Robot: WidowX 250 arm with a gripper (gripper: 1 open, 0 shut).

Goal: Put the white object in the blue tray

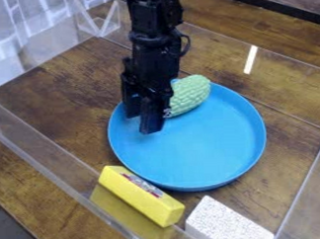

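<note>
The blue tray lies in the middle of the wooden table. My gripper hangs over the tray's left part, pointing down, its jaws open with nothing between them. A green knobbly object lies on the tray's back rim, just right of the gripper and apart from the fingers. The white object, a flat speckled slab, sits at the front right corner, outside the tray and far from the gripper.
A yellow block lies in front of the tray near the front edge. A clear plastic wall runs along the left and front sides of the table.
</note>
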